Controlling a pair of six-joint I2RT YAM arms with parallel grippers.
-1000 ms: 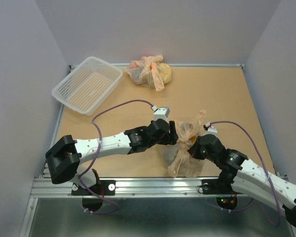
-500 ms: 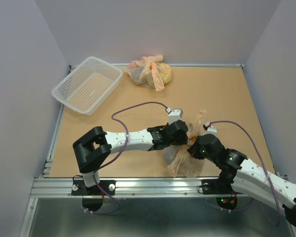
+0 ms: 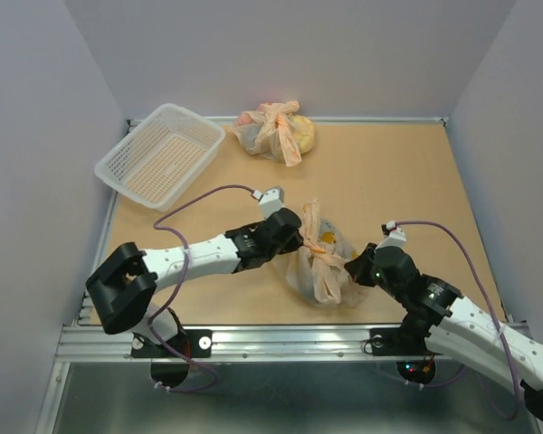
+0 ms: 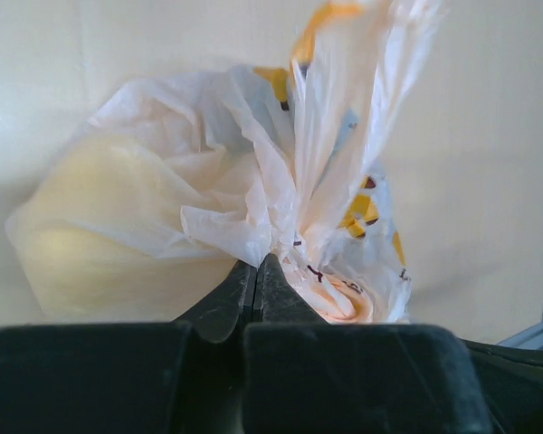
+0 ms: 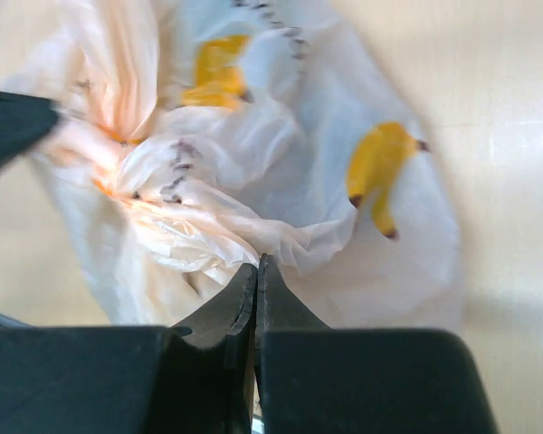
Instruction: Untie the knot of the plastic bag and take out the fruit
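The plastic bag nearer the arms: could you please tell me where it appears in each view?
Top external: plastic bag just below centre.
Left wrist: fills the centre, above the left gripper.
Right wrist: fills the centre, above the right gripper.
Shared landmark: its yellow print, in both wrist views.

- the plastic bag (image 3: pixel 319 271): thin, crinkly, translucent film, faintly glossy
- table (image 3: pixel 407 181) under the plastic bag: smooth, matt, wood-like board
- basket (image 3: pixel 158 158): white plastic mesh
- left gripper (image 4: pixel 256 268): matt black
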